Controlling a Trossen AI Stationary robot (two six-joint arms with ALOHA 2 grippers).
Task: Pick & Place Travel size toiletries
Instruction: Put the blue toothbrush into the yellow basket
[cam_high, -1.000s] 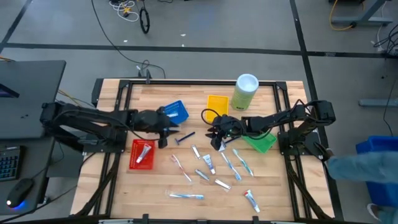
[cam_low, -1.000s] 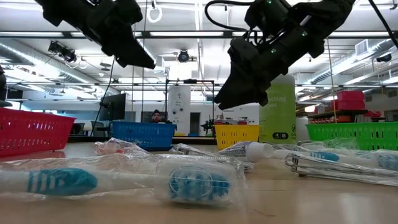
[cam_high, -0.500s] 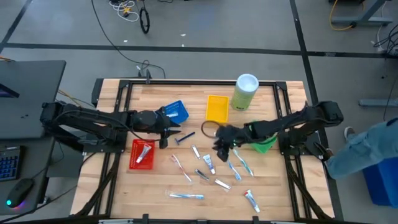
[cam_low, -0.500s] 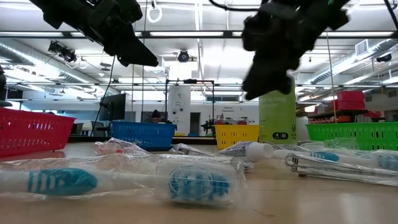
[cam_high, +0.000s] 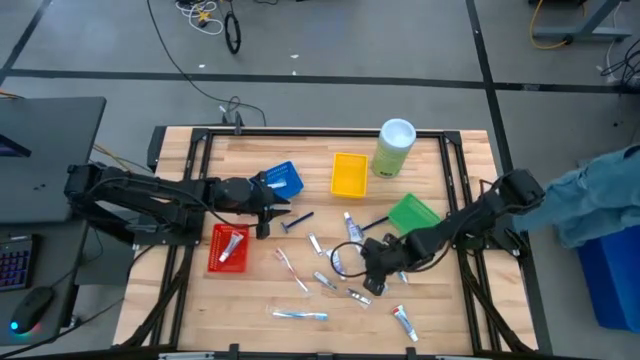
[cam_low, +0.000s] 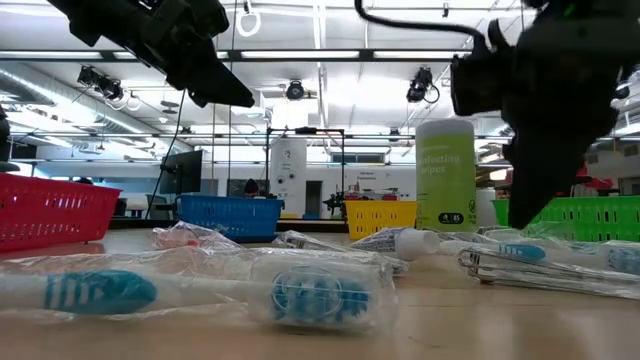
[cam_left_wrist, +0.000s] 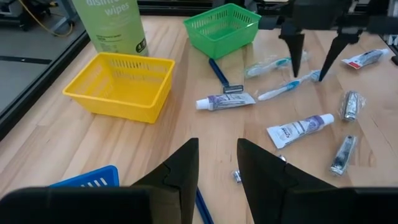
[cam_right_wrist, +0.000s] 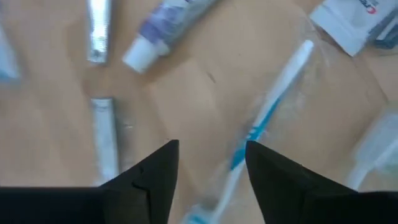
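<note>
The travel size toiletries lie loose on the wooden table (cam_high: 250, 300): a white tube (cam_high: 348, 224) and a dark razor (cam_high: 375, 222) beside the green basket (cam_high: 413, 213), another razor (cam_high: 297, 220), and small tubes (cam_high: 358, 295) and toothbrushes (cam_high: 300, 315) toward the near edge. My right gripper (cam_high: 366, 272) hangs open, pointing down over a blue-and-white toothbrush (cam_right_wrist: 264, 118). Its fingers (cam_left_wrist: 297, 50) stand apart above the brushes and touch nothing. My left gripper (cam_high: 268, 212) waits open near the blue basket (cam_high: 283, 180), well above the table.
A red basket (cam_high: 229, 246) holding a tube sits at the near left. A yellow basket (cam_high: 349, 172) and a tall pale-green canister (cam_high: 395, 147) stand toward the far edge. A person in blue (cam_high: 600, 200) stands beyond the table's right edge.
My right gripper has swung from beside the yellow and green baskets toward the table's near edge, tipping steeply downward, and now hangs over the scattered toothbrushes. The green basket, a tube and a razor it had covered now show. The person at the right has shifted.
</note>
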